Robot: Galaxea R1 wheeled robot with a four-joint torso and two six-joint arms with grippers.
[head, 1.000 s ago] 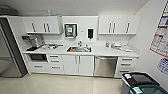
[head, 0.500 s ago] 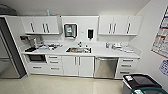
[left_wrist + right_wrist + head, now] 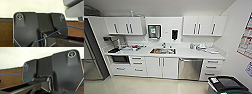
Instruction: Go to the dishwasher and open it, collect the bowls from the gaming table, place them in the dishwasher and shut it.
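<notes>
White cabinets [image 3: 159,67] and a pale countertop [image 3: 184,53] span the middle of the head view, with wall cupboards [image 3: 126,25] at upper left and upper right, a tall grey appliance [image 3: 91,50] along the left edge and a dark bin [image 3: 226,84] in the lower right corner. Right of centre, under the counter, the dishwasher [image 3: 191,69] stands shut, its brushed-steel front and bar handle between a white door and a drawer stack, while a sink [image 3: 163,51] sits mid-counter below a wall dispenser [image 3: 154,31]. Whether either gripper is open or closed cannot be told from the wrist views.
</notes>
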